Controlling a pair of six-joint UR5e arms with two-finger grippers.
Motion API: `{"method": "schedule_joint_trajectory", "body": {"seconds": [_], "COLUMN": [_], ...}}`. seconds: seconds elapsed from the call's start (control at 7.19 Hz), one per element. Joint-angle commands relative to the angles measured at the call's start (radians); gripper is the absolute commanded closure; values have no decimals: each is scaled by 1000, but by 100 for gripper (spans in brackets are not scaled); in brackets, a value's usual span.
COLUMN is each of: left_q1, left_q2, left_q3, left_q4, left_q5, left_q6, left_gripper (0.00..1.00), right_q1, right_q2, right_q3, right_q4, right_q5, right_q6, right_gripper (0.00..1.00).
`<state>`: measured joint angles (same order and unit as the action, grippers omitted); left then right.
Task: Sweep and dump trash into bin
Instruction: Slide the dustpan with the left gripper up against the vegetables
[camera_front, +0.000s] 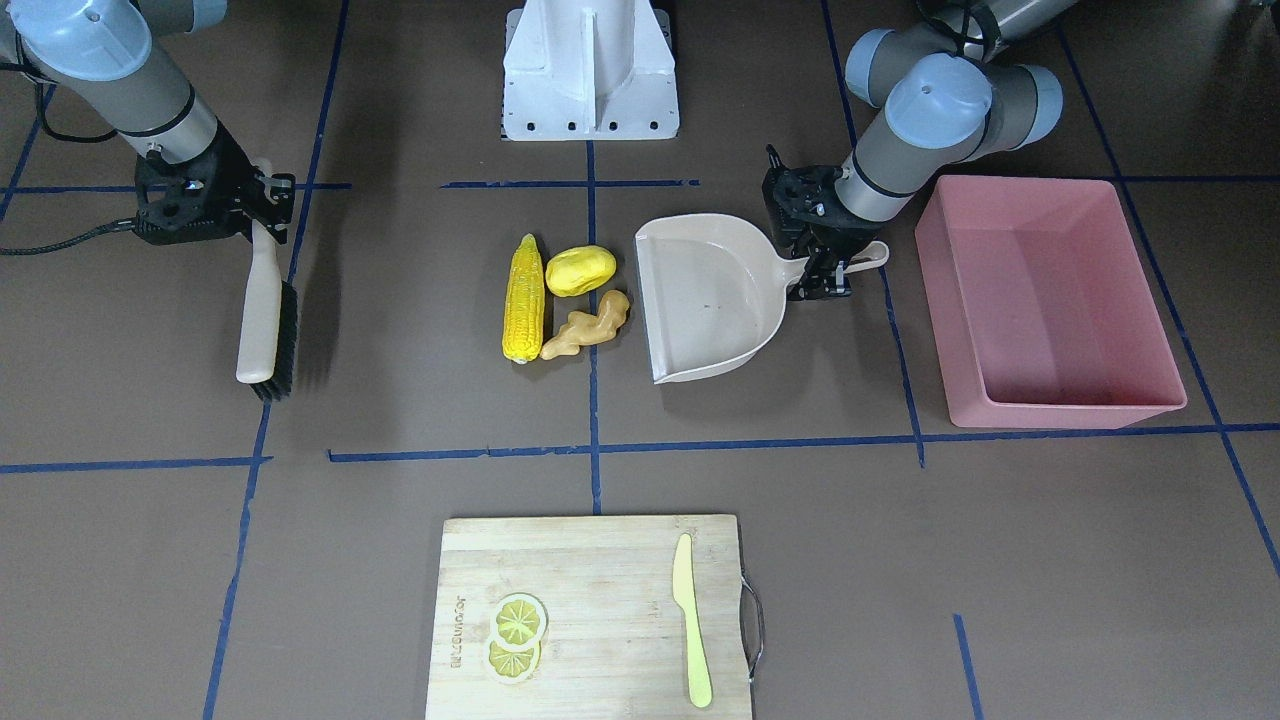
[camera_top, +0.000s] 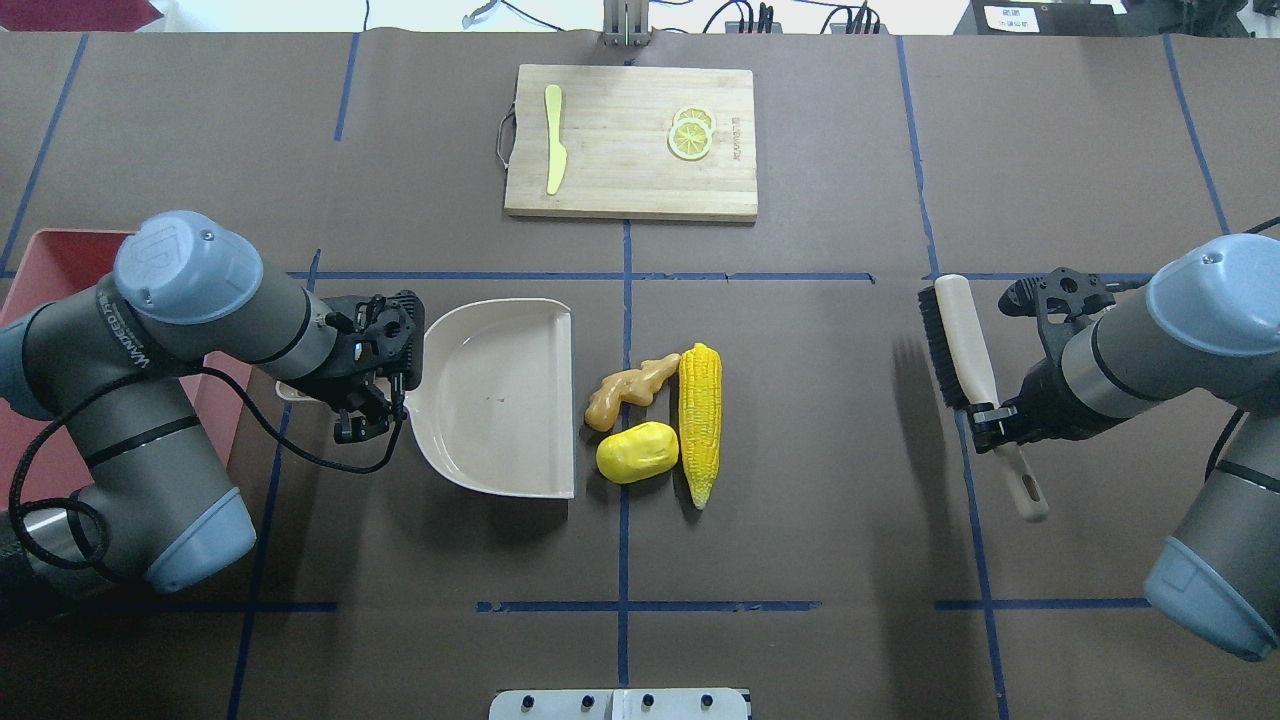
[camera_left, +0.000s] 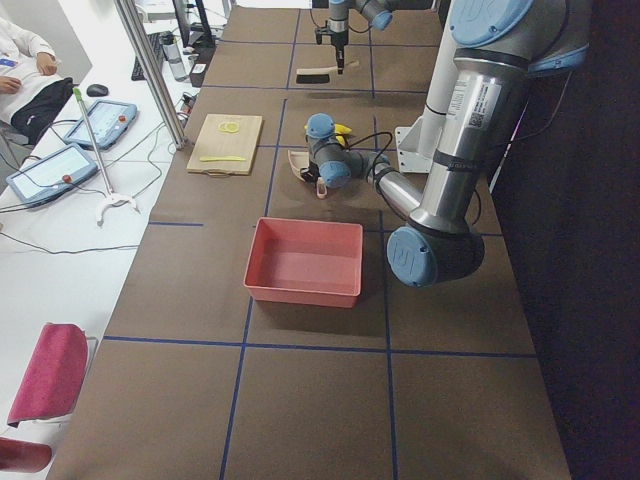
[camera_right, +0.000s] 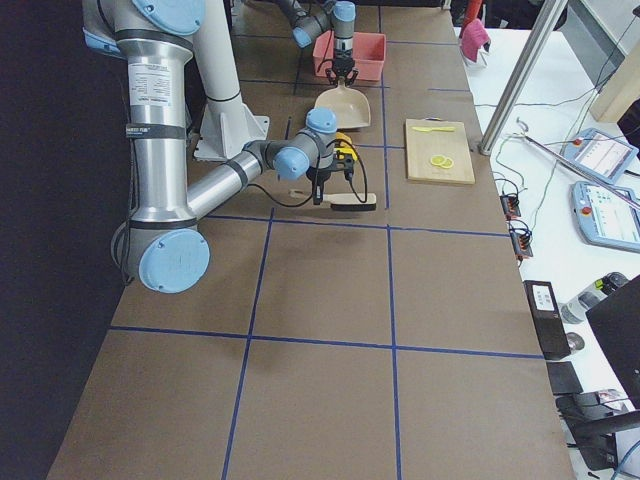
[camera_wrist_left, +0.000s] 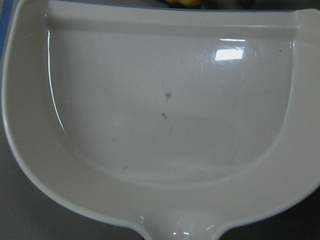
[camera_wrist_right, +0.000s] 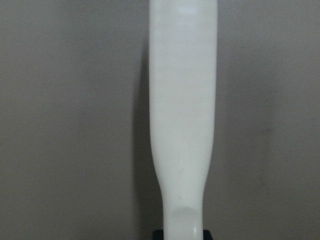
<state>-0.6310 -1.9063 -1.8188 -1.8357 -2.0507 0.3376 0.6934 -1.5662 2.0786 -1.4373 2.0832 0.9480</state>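
In the overhead view, nearest you at the left of the frame, the left tool (camera_top: 352, 398) is clamped on the handle of the beige dustpan (camera_top: 500, 400). The pan is held a little above the desk (camera_top: 820, 560) with its straight open lip turned toward the centre. Just beyond that lip you find the trash, all three pieces on the desk and outside the pan. The rounded yellow lump (camera_top: 637, 452) is closest to you. The knobbly ginger root (camera_top: 628, 388) lies behind it and just beside the lip. The long corn cob (camera_top: 699, 420) runs along the right of both, touching or nearly touching them. At the right of the frame, the right tool (camera_top: 992, 418) grips the pale handle of the brush (camera_top: 960, 340), well apart from the trash, with its dark bristles facing the cob. The pink bin (camera_top: 62, 275) sits at the left edge, partly hidden behind the left arm, on the far side of the dustpan from the trash. Farthest from you, at top centre, the wooden cutting board (camera_top: 630, 190) carries a pale yellow knife (camera_top: 554, 137) and two lemon slices (camera_top: 691, 133).
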Motion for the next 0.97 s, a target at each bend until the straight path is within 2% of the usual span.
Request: {"method": "schedule_joint_trajectory", "body": {"seconds": [0.0, 0.42, 0.69, 0.83], "left_q1": [42, 57, 59, 59], "left_q2": [-19, -31, -71, -74], "left_q3": [-1, 18, 18, 19], "left_q4": [38, 38, 100, 104], "left_q5": [71, 81, 81, 81], "left_q6": [8, 3, -2, -2], "left_gripper": [98, 98, 98, 98], "right_q1": [-2, -3, -21, -40], "right_q2": [0, 0, 6, 49], "right_q3": [0, 0, 0, 0], "right_q4": [0, 1, 3, -3], "right_q5": [0, 2, 2, 2], "right_q6": [0, 0, 44, 82], "right_gripper": [100, 100, 100, 100]}}
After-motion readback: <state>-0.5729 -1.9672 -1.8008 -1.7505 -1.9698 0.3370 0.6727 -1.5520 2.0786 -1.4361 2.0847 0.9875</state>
